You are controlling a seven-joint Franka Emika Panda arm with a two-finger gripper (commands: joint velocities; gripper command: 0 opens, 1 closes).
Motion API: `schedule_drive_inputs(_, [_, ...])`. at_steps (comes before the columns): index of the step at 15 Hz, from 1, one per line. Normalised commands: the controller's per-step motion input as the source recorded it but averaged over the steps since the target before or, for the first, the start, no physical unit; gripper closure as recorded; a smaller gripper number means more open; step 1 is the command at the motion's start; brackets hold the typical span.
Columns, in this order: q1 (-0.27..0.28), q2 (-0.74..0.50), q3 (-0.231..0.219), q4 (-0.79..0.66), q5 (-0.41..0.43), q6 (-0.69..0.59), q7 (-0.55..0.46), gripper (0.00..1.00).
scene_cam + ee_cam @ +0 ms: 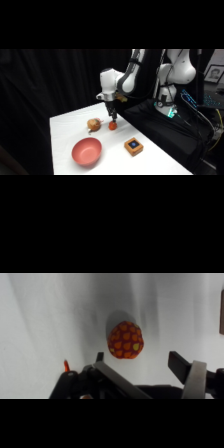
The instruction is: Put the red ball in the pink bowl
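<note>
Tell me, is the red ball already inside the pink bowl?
No. The ball lies on the white table under the gripper, apart from the empty bowl.
</note>
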Motion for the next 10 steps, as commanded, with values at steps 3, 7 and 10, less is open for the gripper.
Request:
schedule_drive_inputs(3, [-0.075,0.21,0.091,0.02,0.087,0.33,-0.03,0.0])
schedule_drive_inputs(7, [-0.128,0.18,0.134,0.07,0.118,0.24,-0.03,0.0])
schedule_drive_inputs(10, [-0.164,0.18,0.151,0.12,0.132,0.17,-0.04,0.0])
